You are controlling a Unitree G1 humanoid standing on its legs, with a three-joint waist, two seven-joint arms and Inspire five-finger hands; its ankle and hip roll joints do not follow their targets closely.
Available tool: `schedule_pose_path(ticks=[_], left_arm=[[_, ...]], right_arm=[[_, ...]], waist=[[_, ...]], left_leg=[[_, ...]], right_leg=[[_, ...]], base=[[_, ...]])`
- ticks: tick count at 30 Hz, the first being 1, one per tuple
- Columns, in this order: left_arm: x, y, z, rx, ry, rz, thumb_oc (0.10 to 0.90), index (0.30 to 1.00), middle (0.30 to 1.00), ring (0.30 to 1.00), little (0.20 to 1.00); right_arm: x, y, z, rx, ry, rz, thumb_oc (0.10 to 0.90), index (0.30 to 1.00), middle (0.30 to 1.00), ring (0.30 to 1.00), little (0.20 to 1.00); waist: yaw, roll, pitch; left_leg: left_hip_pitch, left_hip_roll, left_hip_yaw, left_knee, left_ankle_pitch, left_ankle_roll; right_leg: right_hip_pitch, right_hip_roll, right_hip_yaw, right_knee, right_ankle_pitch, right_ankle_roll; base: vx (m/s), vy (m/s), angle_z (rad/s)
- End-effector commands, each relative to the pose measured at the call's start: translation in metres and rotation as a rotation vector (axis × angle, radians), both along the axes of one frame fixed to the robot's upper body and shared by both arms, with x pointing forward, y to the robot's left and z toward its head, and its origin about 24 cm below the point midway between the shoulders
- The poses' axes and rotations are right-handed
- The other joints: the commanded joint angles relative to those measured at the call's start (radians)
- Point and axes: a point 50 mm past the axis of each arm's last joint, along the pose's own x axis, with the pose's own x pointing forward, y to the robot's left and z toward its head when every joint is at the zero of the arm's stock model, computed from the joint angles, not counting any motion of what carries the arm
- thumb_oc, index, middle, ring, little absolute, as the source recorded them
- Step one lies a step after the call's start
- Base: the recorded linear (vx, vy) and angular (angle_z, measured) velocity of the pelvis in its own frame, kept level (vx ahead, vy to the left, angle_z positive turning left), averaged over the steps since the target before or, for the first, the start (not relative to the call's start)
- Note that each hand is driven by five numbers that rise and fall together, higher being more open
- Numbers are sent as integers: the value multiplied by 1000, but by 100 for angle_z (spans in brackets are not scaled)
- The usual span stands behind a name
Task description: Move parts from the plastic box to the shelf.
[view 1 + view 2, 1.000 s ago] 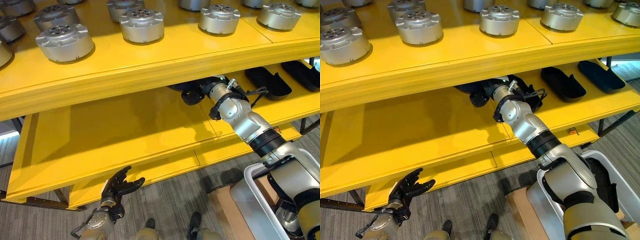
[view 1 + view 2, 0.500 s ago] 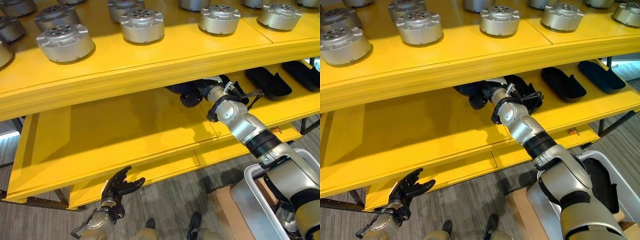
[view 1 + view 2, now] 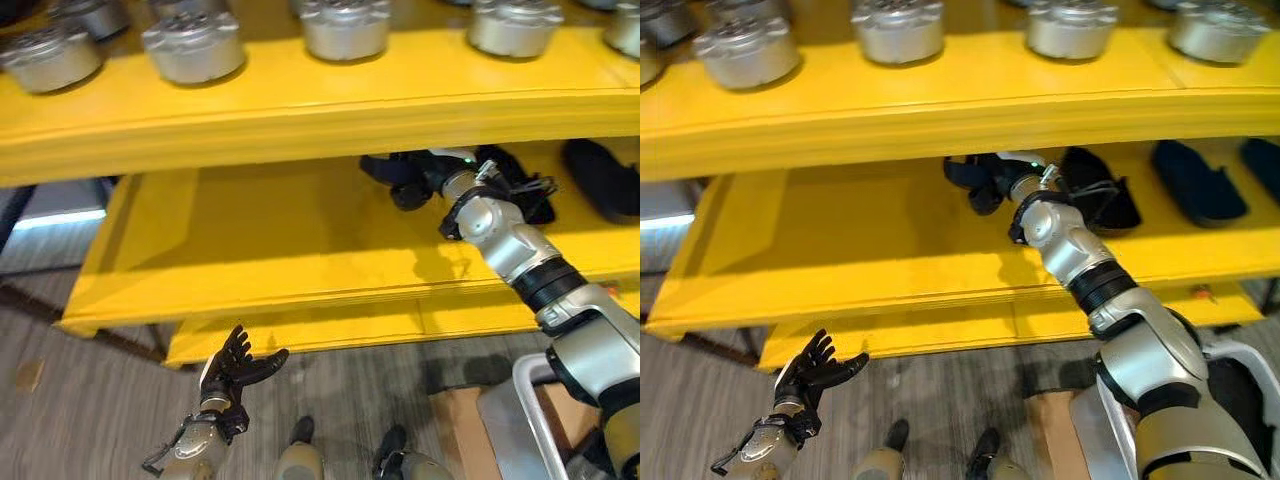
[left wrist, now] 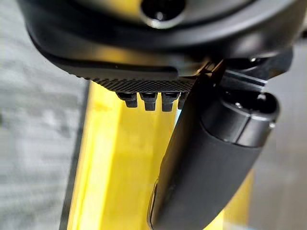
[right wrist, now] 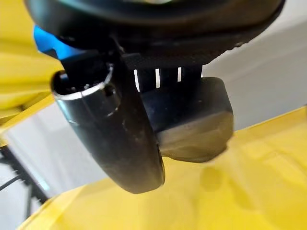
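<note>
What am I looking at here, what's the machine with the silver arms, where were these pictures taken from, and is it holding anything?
This is a humanoid robot with two silver arms ending in dark hands. Two pictures come from cameras on its head, looking down; the other two sit on its wrists, very close to each hand.

It faces a yellow shelf. The top level carries round silver metal parts; the lower level has flat black parts off to the right.

The right hand reaches in under the top level, and its wrist camera shows a black part against its fingers. The left hand hangs low in front of the shelf, open and holding nothing.
</note>
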Motion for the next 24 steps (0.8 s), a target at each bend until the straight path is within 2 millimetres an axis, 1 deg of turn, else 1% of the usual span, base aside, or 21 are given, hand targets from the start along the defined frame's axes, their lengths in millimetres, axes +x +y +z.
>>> schedule_pose_path(ticks=[1,2,3,4,5,6,7,8,9,10,14,18,20,23,24], left_arm=[[25,5,36,54,-192,-63,900,1000,1000,1000,1000],[29,1,37,48,-197,-92,900,1000,1000,1000,1000],[30,-2,37,44,-198,-105,900,1000,1000,1000,1000],[30,-3,37,42,-200,-106,900,1000,1000,1000,1000],[31,-4,37,45,-200,-109,900,1000,1000,1000,1000],[32,-6,37,44,-202,-113,900,1000,1000,1000,1000],[33,-7,38,47,-206,-120,900,1000,1000,1000,1000],[33,-6,38,48,-206,-121,900,1000,1000,1000,1000],[36,-8,41,64,-215,-145,900,1000,1000,1000,1000],[38,-9,42,72,-221,-156,900,1000,1000,1000,1000],[45,-6,48,103,-240,-152,900,1000,1000,1000,1000],[47,-4,49,110,-245,-143,900,1000,1000,1000,1000],[46,-3,49,112,-244,-140,900,1000,1000,1000,1000],[45,0,49,114,-237,-124,900,1000,1000,1000,1000],[44,1,48,113,-235,-120,900,1000,1000,1000,1000]], right_arm=[[-10,26,77,89,-320,115,400,300,300,300,300],[-10,16,77,81,-323,85,400,300,300,300,300],[-11,14,78,72,-329,80,400,300,300,300,300],[-11,15,79,68,-328,80,400,300,300,300,300],[-11,18,77,72,-325,83,400,300,300,300,300],[-11,21,76,83,-323,89,400,300,300,300,300],[-10,19,73,97,-312,88,400,300,300,300,300],[-10,19,73,98,-312,88,400,300,300,300,300],[-10,19,68,114,-298,86,400,300,300,300,300],[-9,18,66,110,-294,81,400,300,300,300,300],[-8,17,64,129,-294,67,400,300,300,300,300],[-8,13,64,125,-291,48,400,300,300,300,300],[-7,12,64,121,-293,41,400,300,300,300,300],[-4,8,63,98,-281,14,400,300,300,300,300],[-4,8,63,91,-280,10,400,300,300,300,300]], waist=[[-34,-71,-57],[-61,-59,-60],[-68,-49,-62],[-72,-43,-69],[-72,-33,-75],[-75,-27,-80],[-77,-28,-86],[-76,-30,-86],[-77,-42,-93],[-76,-51,-98],[-72,-80,-103],[-67,-102,-114],[-67,-107,-117],[-62,-125,-125],[-63,-129,-129]], left_leg=[[-6,100,129,17,193,-89],[6,152,208,-23,222,-115],[28,165,234,-44,225,-124],[48,164,237,-65,207,-121],[64,152,242,-101,209,-107],[71,139,238,-106,196,-102],[75,129,244,-99,184,-100],[75,129,244,-98,183,-99],[71,106,240,-61,147,-89],[69,95,239,-49,129,-85],[61,57,232,-13,75,-70],[65,33,233,-3,50,-60],[64,30,231,2,44,-59],[70,28,234,15,26,-55],[68,27,235,13,29,-54]], right_leg=[[124,-80,92,-94,-47,110],[133,-101,71,-72,-59,129],[133,-112,64,-49,-62,140],[133,-118,63,-39,-61,146],[120,-127,57,-38,-31,149],[118,-136,65,-38,-22,156],[123,-148,68,-44,-14,160],[124,-148,68,-44,-13,161],[143,-171,72,-60,6,173],[156,-182,73,-73,16,181],[182,-211,82,-115,50,206],[199,-223,86,-144,71,222],[202,-223,88,-149,74,224],[212,-220,98,-165,82,231],[212,-219,98,-171,87,231]], base=[[30,102,94],[71,112,104],[84,155,99],[-21,183,98],[-20,238,45],[-5,264,3],[46,165,-26],[80,192,-14],[75,183,-7],[94,209,0],[40,144,9],[42,96,5],[14,21,-1],[44,24,-7],[49,12,-9]])
